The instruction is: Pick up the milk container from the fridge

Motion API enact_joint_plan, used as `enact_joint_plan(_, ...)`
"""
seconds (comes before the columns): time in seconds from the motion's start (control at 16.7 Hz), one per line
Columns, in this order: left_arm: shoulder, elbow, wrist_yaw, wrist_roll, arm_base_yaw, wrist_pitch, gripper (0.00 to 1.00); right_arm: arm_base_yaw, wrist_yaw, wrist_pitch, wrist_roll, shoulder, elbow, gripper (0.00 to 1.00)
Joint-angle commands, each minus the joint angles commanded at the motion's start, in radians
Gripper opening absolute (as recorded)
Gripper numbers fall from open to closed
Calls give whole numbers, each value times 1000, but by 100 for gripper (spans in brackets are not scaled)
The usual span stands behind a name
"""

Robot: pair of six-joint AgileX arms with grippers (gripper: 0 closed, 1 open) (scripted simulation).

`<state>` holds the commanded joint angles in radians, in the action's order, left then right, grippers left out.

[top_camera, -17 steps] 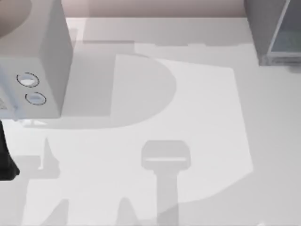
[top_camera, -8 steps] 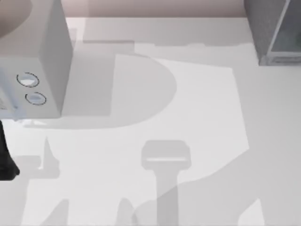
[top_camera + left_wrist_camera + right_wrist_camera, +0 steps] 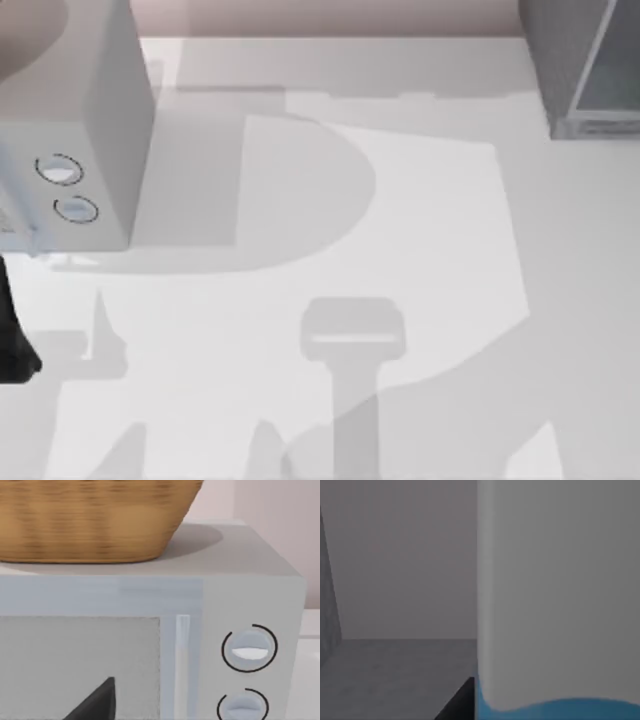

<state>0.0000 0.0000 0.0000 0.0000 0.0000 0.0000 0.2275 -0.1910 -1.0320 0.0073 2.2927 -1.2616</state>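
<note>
A: Count logged: one fridge (image 3: 585,65) at the bench's (image 3: 440,250) far right corner, one microwave (image 3: 70,130) with two round dials at far left, one wicker basket (image 3: 95,520) on top of it.

B: Milk container (image 3: 555,595)?

A: One, very close in the right wrist view, white side with a blue band low down, standing on a dark grey shelf inside the fridge.

B: Right gripper spread or pinching?

A: Could not tell. A dark finger (image 3: 457,702) sat just beside the carton. The left arm (image 3: 12,340) was at the left edge, facing the microwave; its gripper state was also unclear.
</note>
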Motion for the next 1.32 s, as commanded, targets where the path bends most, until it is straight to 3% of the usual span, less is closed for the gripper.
enact_joint_plan(0.42,0,0,0,0,0,0,100,0,0,0,0,0,0,2)
enact_joint_plan(1.02,0,0,0,0,0,0,100,3,0,4,1,-6,0,0)
enact_joint_plan(1.32,0,0,0,0,0,0,100,3,-1,116,2,-85,-17,0)
